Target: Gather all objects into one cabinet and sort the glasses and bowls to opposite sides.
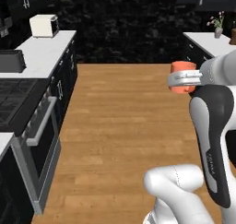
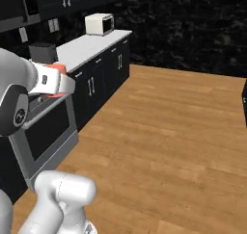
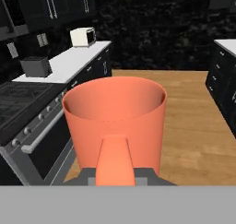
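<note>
Cup (image 3: 115, 121) pinched by handle by gripper (image 3: 115, 170), carried over floor (image 1: 124, 126); jolt while driving could shake it loose.

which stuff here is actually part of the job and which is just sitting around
Part of the job:
- orange-red cup, held in the shut pincer

Just lying about:
- white microwave on the far counter
- dark toaster by the stove
- stove
- vase of pink flowers on the right counter
</note>
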